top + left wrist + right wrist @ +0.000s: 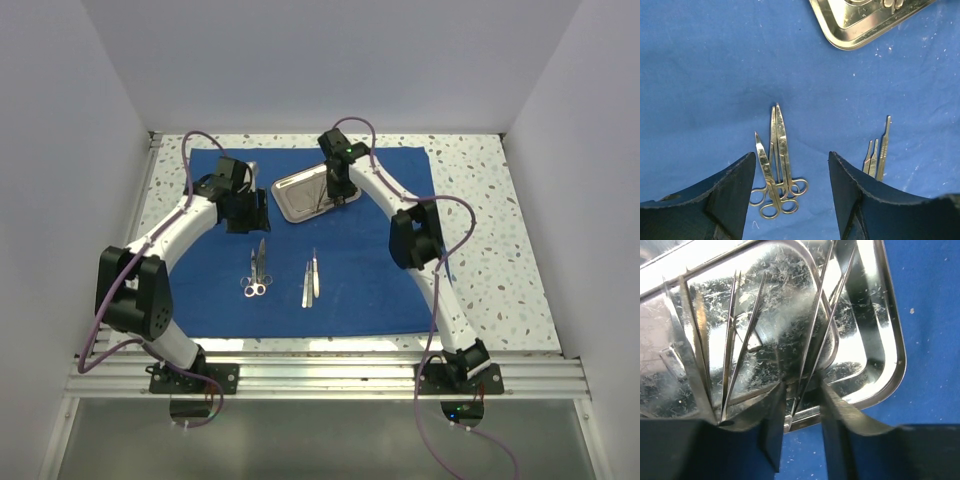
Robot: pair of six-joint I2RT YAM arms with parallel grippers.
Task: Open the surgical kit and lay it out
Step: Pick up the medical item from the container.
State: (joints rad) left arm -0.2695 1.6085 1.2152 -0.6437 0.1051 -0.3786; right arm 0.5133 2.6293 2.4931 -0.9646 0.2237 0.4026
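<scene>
Left pincer (pixel 250 212) hangs above the blue cloth wrap (pixel 370 290) with its fingers (pixel 730 190) spread wide and nothing between them. Below it, in the left wrist view, a bunch of ring-handled scissors (pixel 777 165) lies overlapped on the cloth, tips pointing toward the steel tray (pixel 860 35). Near them, on the side toward the right arm, a few slim straight instruments (pixel 877 155) lie side by side.

The wrap is spread flat on the speckled counter (pixel 490 200). The tray sits on its far half, and both groups of tools lie nearer the arm bases.

Right pincer (pixel 338 195) is down at the tray's right end. Its fingers (pixel 772 435) are drawn close, with the joined end of thin tweezers (pixel 812 340) in the narrow gap. In the right wrist view the tweezers are clear of the right-hand finger, but I cannot tell whether they touch the left-hand one. Their legs reach out over the scratched, mirror-bright tray floor, where reflections make it hard to count the pieces.
</scene>
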